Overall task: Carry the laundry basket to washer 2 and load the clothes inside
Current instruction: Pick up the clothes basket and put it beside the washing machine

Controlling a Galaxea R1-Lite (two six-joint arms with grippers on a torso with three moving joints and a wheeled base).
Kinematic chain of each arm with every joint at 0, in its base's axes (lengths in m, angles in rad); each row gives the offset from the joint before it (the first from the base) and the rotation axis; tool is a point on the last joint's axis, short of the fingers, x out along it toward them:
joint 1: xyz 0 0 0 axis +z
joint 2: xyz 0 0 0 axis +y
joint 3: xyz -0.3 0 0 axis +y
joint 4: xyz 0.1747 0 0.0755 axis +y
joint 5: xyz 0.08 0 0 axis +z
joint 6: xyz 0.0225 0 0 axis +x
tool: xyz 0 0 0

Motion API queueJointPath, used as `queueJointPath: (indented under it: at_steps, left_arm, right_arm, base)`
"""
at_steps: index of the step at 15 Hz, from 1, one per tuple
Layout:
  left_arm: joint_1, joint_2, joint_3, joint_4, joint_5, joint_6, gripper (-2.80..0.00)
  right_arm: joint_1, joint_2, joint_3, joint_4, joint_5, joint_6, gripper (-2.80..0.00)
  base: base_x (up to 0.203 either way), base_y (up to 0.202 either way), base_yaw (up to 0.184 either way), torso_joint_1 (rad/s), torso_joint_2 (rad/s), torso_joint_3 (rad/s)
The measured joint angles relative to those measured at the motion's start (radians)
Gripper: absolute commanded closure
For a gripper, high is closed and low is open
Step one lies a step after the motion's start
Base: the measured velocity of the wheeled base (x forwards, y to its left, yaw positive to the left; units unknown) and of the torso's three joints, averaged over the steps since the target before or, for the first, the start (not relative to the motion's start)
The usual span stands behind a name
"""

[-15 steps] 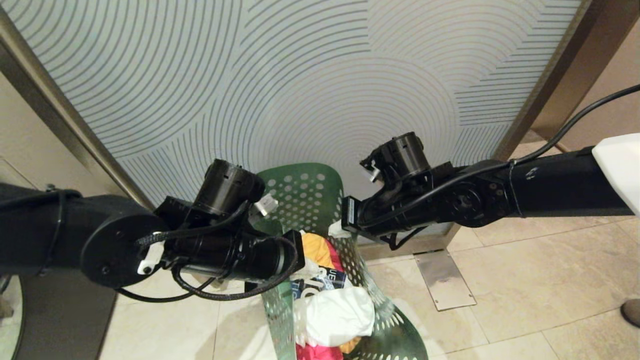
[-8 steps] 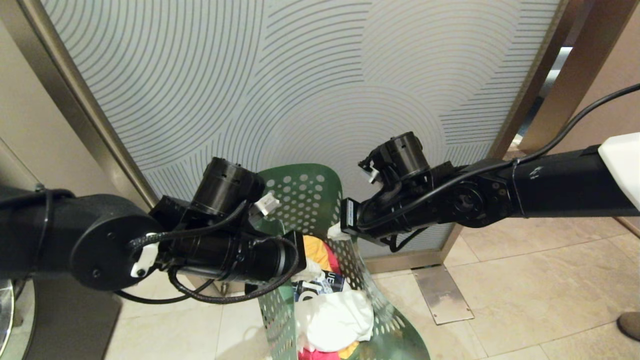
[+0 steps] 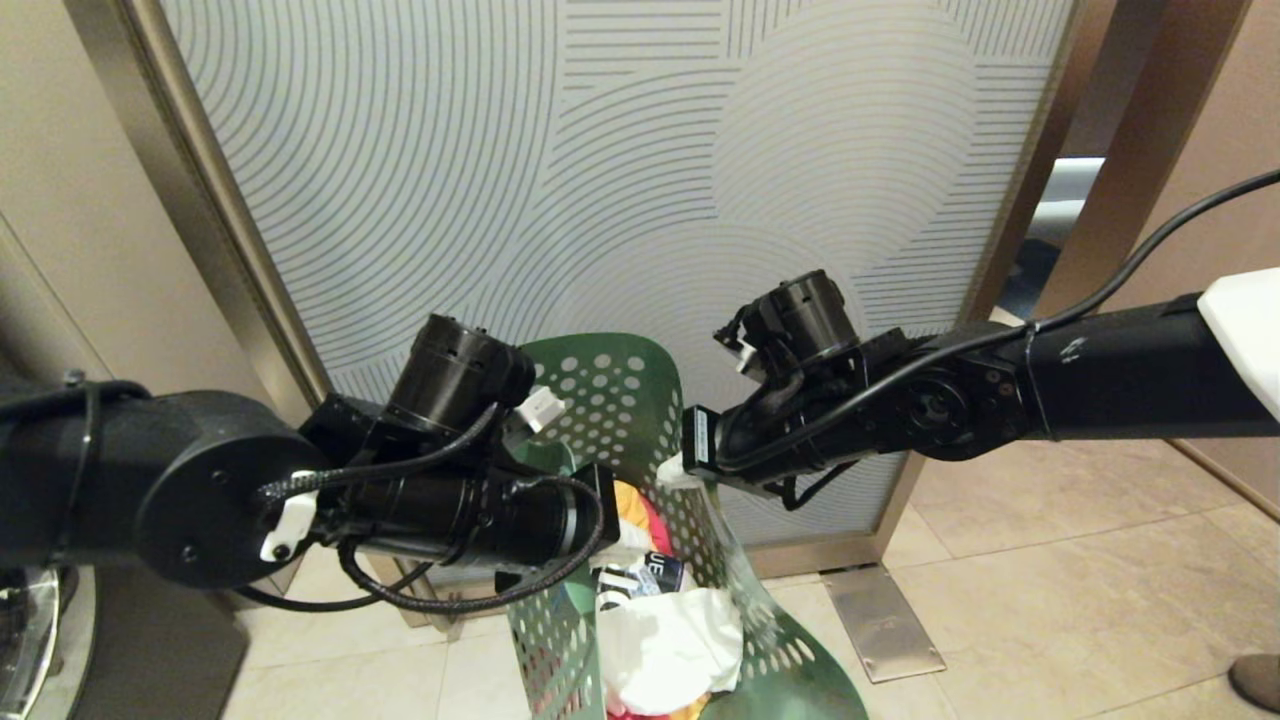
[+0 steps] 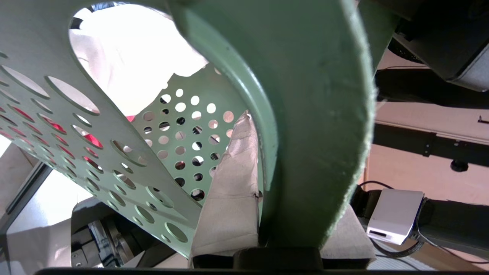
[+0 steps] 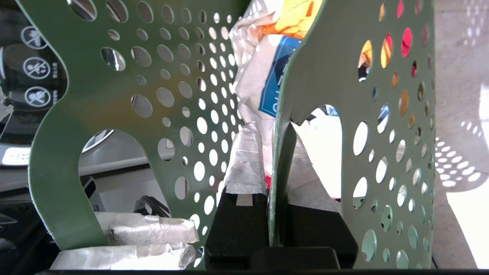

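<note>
The laundry basket (image 3: 640, 420), green and perforated, hangs between the two arms above the tiled floor (image 3: 1050, 600), in front of a panel patterned with curved lines (image 3: 600, 180); it is carried, not resting. The left gripper (image 4: 282, 214) is clamped on the basket's rim beside one cut-out handle, its taped fingers (image 4: 229, 191) pressed against either face of the plastic. The right gripper (image 5: 277, 191) is clamped likewise on the opposite wall, just beside the other handle opening. The clothes (image 3: 665, 640) lie inside the basket: a white garment with blue lettering uppermost, yellow-orange and pink-red cloth beside and beneath it. A chrome-rimmed machine edge (image 3: 25, 630) shows to the basket's left, but its label is not visible, so which washer it is cannot be told. Step in hand, by judgement: transport of the basket toward washer 2. The next move calls for both grips held evenly while the robot turns, then setting the basket down before the correct door.
</note>
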Motion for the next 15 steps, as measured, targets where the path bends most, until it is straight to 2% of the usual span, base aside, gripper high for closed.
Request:
queueJointPath:
  at_steps: [4, 15]
  left_arm:
    - [-0.004, 0.0, 0.0, -0.001, 0.0, 0.0, 0.0]
    - [-0.015, 0.0, 0.001, -0.002, 0.001, 0.0, 0.0]
  right_arm:
    - [0.002, -0.003, 0.007, -0.001, -0.001, -0.001, 0.0]
    - [0.001, -0.016, 0.034, -0.004, -0.002, -0.008, 0.0]
  base:
    - [0.0, 0.0, 0.0, 0.004, -0.01, 0.187]
    - [0.0, 0.0, 0.0, 0.001, 0.0, 0.023]
